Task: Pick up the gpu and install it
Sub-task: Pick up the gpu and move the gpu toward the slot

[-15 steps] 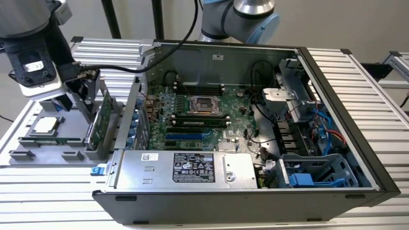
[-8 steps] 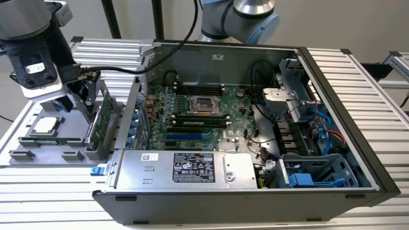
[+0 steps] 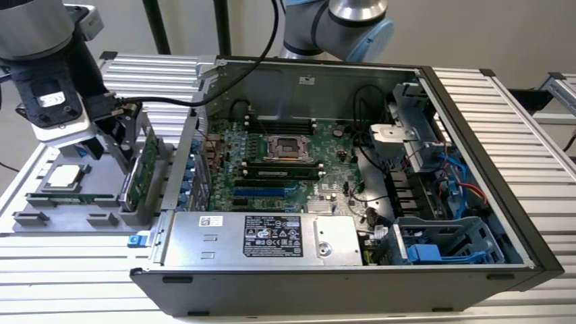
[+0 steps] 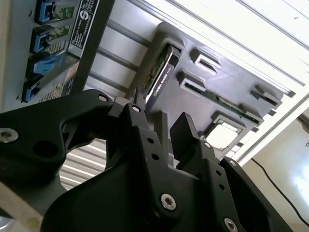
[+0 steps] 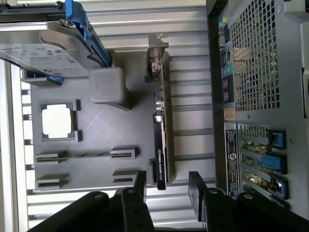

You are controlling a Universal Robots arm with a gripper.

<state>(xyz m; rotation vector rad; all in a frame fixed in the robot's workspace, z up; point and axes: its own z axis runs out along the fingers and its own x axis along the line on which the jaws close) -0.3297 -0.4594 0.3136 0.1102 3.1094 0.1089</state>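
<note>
Gripper (image 3: 121, 142) is over the gray tray (image 3: 54, 223) on the slatted desk (image 3: 72, 270), at the exterior view's left. Fingers (image 5: 140, 186) are spread wide and hold nothing. The gpu (image 5: 161, 145) stands on edge in a tray slot, just beside the open computer case (image 3: 360, 283). In both wrist views its near end lines up with the gap between the fingers; can't tell if they touch. Not lifted, not installed. Handling guess: stiff, fairly light, but fragile, with a bare board on one face and a smooth black cover on the other, so it could slip or tilt. Best hold looks like the upper edge, fingers flat on both faces, away from the metal end bracket and the contact edge. Hard drive (image 5: 43, 46), processor chip (image 5: 57, 121) and memory stick (image 4: 222, 102) share the tray.
</note>
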